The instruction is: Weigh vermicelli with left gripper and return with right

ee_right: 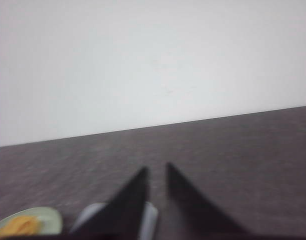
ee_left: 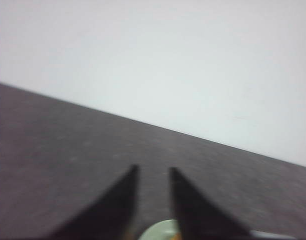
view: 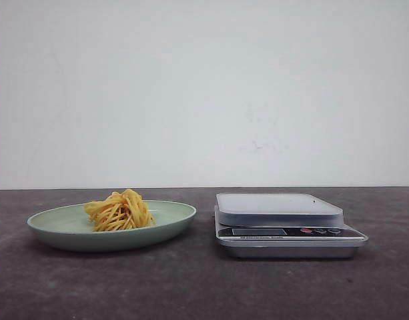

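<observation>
On dark grey desk (view: 204, 287): yellow-orange vermicelli nest (view: 120, 211) on pale green plate (view: 57, 227); silver digital scale (view: 284, 223) beside it, apart. Left gripper (ee_left: 153, 172) and right gripper (ee_right: 156, 170): jaws slightly spread, holding nothing.

No legible text, brand or number anywhere. Scale (view: 287, 227): front panel carries thin line of small print under dark display window, too small and blurred to read; display shows no digits; coloured buttons beside it carry no readable marks. Both wrist views blurred, no writing visible.
</observation>
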### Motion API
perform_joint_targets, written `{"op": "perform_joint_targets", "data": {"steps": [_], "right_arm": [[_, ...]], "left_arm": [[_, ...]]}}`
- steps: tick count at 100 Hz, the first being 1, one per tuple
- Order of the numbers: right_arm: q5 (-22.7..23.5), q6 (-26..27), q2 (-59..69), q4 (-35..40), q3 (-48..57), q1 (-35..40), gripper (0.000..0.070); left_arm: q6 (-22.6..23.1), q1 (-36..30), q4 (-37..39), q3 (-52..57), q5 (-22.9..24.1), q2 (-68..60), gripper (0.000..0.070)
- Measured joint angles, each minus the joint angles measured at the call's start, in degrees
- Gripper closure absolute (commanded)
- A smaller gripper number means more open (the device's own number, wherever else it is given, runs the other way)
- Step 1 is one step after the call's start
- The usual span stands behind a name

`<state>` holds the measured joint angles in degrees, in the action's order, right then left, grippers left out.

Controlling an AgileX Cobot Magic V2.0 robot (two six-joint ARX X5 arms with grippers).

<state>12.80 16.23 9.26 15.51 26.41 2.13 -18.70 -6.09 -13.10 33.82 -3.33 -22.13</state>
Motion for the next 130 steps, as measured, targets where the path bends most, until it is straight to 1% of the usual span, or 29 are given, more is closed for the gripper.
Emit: {"op": "perform_joint_targets", "data": {"steps": [2, 12, 17, 21, 27, 41, 58, 68, 79, 91, 103, 130], "right_arm": [[0.44, 0.13, 0.42, 0.17, 0.68, 0.00, 0.0185], [2.14, 0.35, 2.19, 0.55, 3.41, 0.00, 0.0166], [3.30, 0.33, 3.04, 0.59, 4.37, 0.00, 0.0157], [4.20, 0.33, 3.85, 0.94, 5.16, 0.00, 0.0156], [5.16, 0.33, 5.38, 1.88, 6.49, 0.00, 0.0153], [6.67, 0.07, 9.70, 4.11, 9.99, 0.00, 0.0152], [6.69, -1.90, 14.86, 8.35, 14.75, 0.00, 0.0147], [6.71, -3.19, 17.68, 10.54, 16.98, 0.00, 0.0146], [6.78, -4.09, 20.57, 12.63, 18.84, 0.00, 0.0144], [8.48, -4.44, 22.67, 13.73, 19.21, 0.00, 0.0143], [9.55, -4.46, 23.61, 15.21, 19.21, 0.00, 0.0143], [9.55, -5.53, 23.78, 16.41, 19.21, 0.00, 0.0143]], "left_arm": [[0.11, 0.00, 0.00, 0.94, -0.96, -1.01, 0.0232], [0.33, 0.00, 0.07, 4.04, -5.79, -5.27, 0.0240], [0.35, -0.09, 0.28, 4.76, -7.17, -7.17, 0.0249], [0.35, -0.35, 0.39, 5.33, -7.72, -8.81, 0.0262], [0.35, -1.14, 0.55, 6.71, -8.61, -11.87, 0.0262], [0.44, -4.92, 0.90, 11.28, -8.81, -21.53, 0.0265], [-1.25, -10.01, -3.06, 19.23, -8.20, -37.40, 0.0266], [-1.64, -13.35, -5.75, 23.87, -5.66, -46.64, 0.0266], [-1.66, -16.37, -10.95, 28.98, -1.75, -55.87, 0.0266], [-1.66, -18.40, -14.84, 32.30, -1.07, -64.37, 0.0266], [-1.88, -20.44, -15.56, 32.65, 0.48, -70.42, 0.0266], [-3.76, -23.80, -15.74, 32.65, 1.01, -77.48, 0.0266]]}}
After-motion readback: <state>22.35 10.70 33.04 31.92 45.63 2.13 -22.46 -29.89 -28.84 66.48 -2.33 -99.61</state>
